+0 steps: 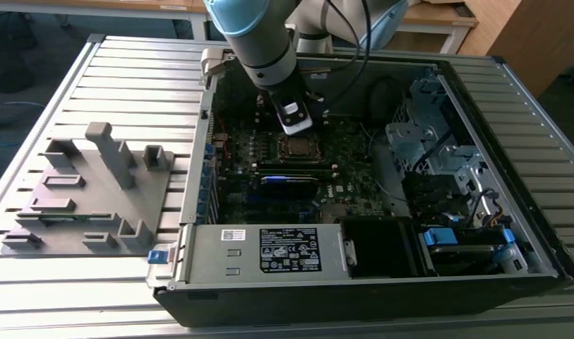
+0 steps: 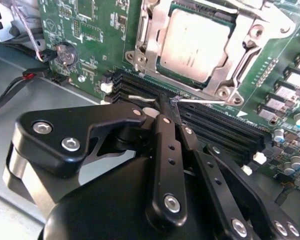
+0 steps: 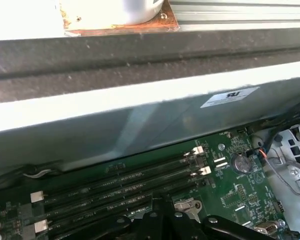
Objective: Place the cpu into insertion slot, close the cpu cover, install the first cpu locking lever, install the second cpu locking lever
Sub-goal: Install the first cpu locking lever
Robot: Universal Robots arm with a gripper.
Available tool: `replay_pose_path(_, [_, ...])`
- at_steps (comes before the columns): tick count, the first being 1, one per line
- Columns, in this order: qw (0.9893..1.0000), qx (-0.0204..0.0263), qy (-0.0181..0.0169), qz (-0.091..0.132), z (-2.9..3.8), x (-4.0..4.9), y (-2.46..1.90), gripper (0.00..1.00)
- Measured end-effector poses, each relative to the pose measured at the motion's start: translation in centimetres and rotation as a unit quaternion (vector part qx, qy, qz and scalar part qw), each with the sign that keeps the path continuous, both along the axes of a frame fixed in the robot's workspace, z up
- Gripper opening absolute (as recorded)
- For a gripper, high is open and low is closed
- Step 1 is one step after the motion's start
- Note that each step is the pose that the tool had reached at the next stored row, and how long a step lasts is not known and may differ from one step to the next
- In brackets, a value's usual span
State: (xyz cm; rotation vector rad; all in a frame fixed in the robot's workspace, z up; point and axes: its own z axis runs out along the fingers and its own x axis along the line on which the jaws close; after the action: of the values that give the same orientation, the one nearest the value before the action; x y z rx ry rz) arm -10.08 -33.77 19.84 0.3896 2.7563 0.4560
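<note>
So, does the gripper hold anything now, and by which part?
It cannot be told. The gripper is beside the thin wire lever, near the cpu.

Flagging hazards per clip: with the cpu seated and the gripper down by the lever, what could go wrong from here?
1. The gripper sits close over the memory slots; a small drift could scrape them.
2. A thin lever lies beside the fingertips; it might slip off rather than latch.
3. The cover lies over the cpu; if a lever stays loose, the cover could lift.

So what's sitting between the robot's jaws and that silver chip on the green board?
In the second wrist view, long black memory slots and one thin metal lever lie between the gripper and the cpu.
</note>
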Motion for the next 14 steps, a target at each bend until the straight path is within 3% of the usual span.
replay_pose_path(14, [1.0,-0.0016,0.0001,0.0,-0.28,0.08,0.08,0.1])
